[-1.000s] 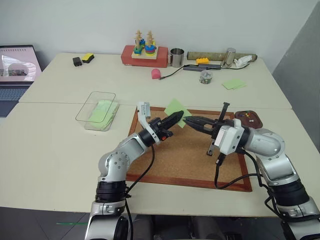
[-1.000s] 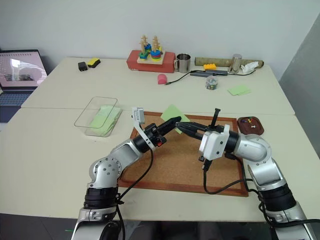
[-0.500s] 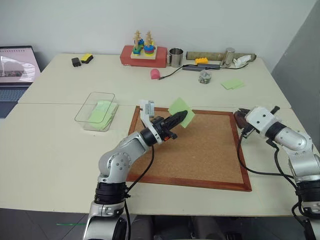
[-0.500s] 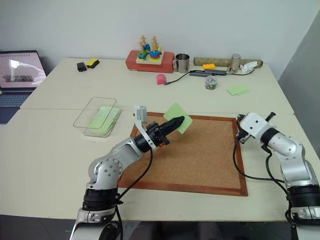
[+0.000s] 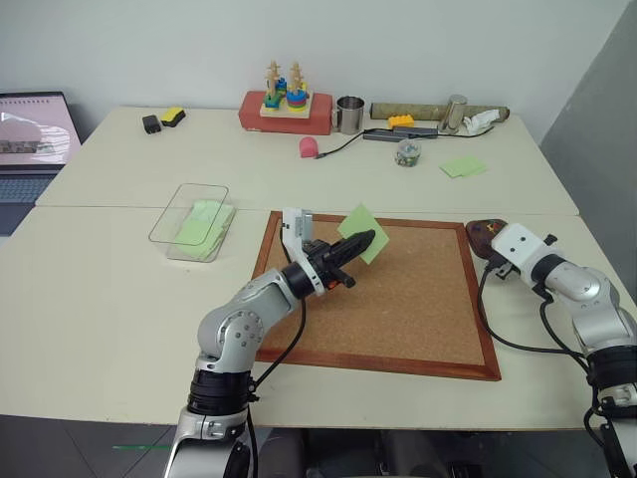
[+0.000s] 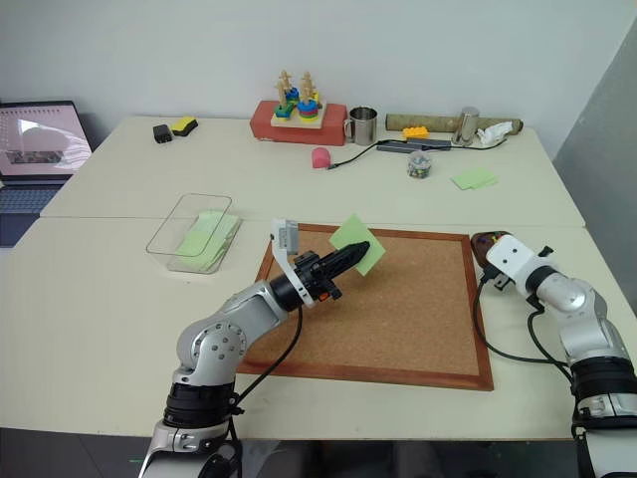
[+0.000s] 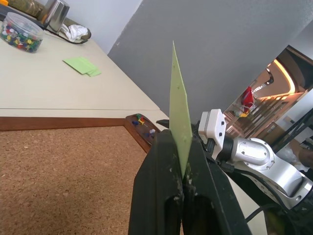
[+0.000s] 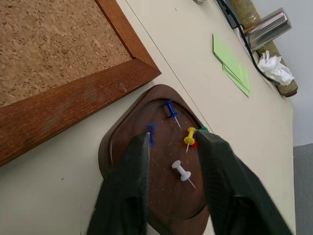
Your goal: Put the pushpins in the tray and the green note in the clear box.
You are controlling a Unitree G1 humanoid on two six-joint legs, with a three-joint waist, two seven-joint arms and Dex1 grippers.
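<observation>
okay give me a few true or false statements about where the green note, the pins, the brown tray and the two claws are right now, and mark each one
1. The left claw pinches the green note by one edge. True.
2. The green note lies inside the clear box. False: it is held up over the cork board; the box holds other green paper.
3. The right claw stands open over the brown tray. True.
4. The tray is empty. False: several pushpins lie in it, among them blue, yellow and white ones.
5. The tray sits on the cork board. False: it sits on the table just off the board's right corner.
</observation>
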